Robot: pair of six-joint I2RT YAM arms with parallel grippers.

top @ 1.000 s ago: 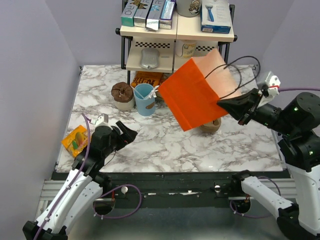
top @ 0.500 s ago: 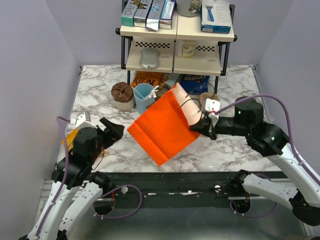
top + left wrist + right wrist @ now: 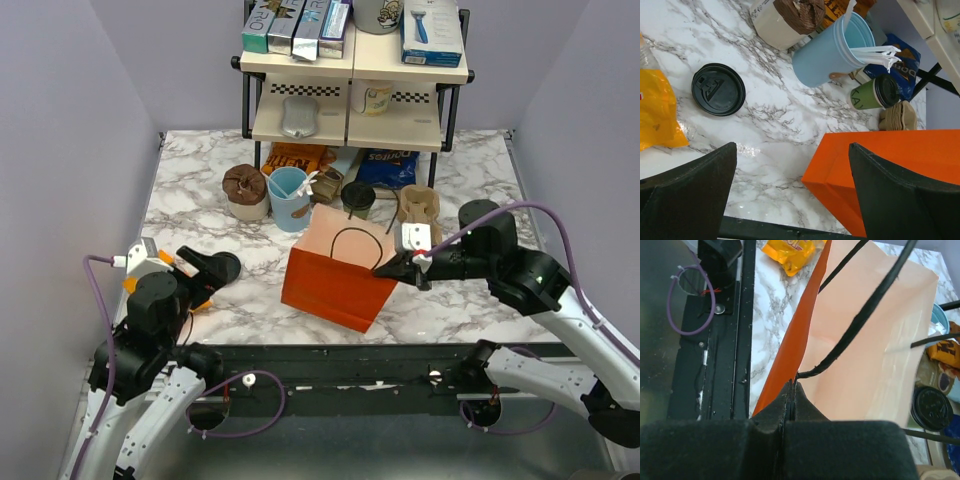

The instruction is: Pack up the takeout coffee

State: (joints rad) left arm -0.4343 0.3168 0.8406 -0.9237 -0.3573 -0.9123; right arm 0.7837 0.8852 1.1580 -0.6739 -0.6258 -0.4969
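Top external: right fingers point(image 3: 398, 268) pinch orange bag point(image 3: 330, 285) (left fingers point(image 3: 690, 195) spread); takeout coffee point(image 3: 358, 198) stands outside.

Left arm: folded low, forearm angled up and forward. Left gripper point(image 3: 210, 278) points forward and slightly right, jaws spread to their widest, nothing between them.

Right arm: elbow out to the right, forearm reaching leftward, wrist roughly level. Right gripper point(image 3: 388, 268) points left, jaws pressed tight together on the rim of the orange bag point(image 3: 335, 285), pinched at the fingertips beside a handle root.
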